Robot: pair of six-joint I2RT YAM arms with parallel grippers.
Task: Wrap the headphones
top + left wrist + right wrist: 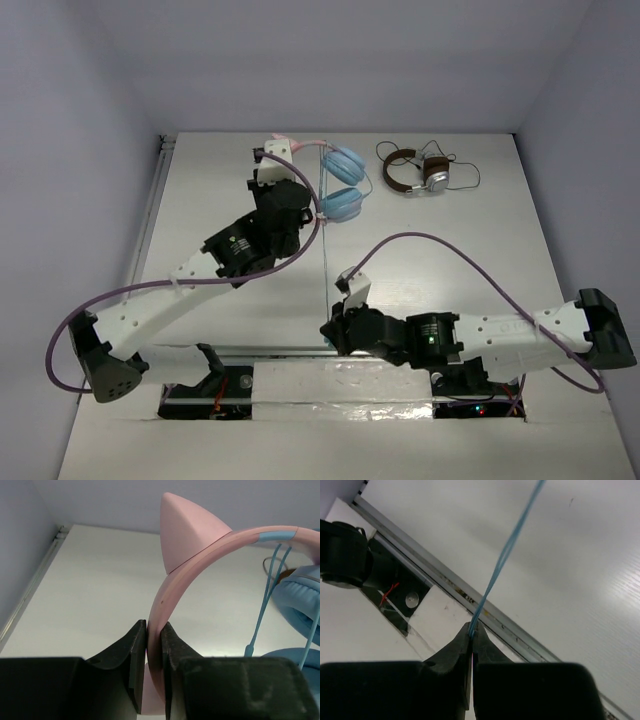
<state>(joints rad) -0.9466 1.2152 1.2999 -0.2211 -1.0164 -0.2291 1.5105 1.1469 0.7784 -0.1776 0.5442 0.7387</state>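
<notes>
Headphones [343, 185] upper centre of top view. Left hand [153, 630] clamped on stiff pink headband [210, 545]; right hand [471, 630] pinching thin cable [502, 560]. Judged light; band gives firm hold; cable limp, slippery, likely fragile.

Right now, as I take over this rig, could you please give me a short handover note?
Left gripper: shut on the pink headband of the headphones, which are at the far side of the table.
Right gripper: shut on the pale-blue cable, stretched toward the near edge.
Done: both grips are set and the cable is drawn out straight.
Left: winding the cable around the headphones; I see no turns on them yet.
The brown-and-silver headphones beside them are not part of the job.
</notes>
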